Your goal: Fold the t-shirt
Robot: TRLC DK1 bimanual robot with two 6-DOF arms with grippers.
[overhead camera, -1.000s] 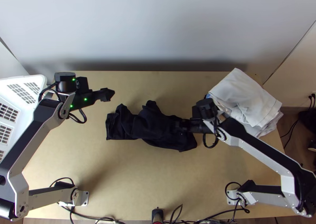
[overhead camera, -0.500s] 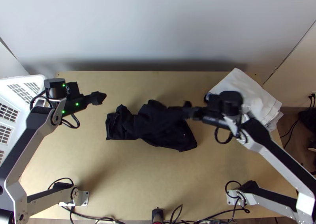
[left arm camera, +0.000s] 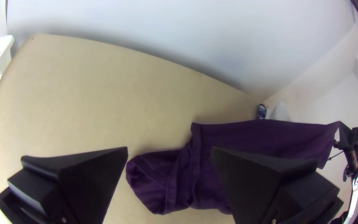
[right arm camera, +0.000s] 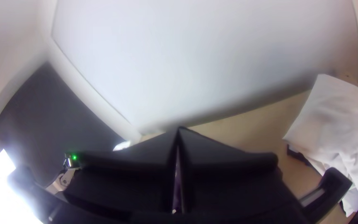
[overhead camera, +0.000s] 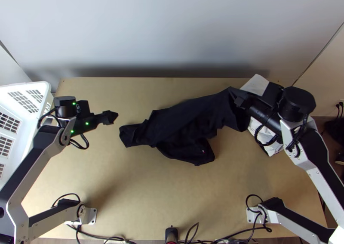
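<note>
Top view: the right gripper (overhead camera: 239, 101) pinches the creased dark t-shirt (overhead camera: 185, 125), the left gripper (overhead camera: 112, 117) gaping empty.

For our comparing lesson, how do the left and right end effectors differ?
The left end effector is open and empty; the right end effector is shut on the t-shirt. The left hovers beside the t-shirt; the right is at its raised end. Both have black fingers.
</note>
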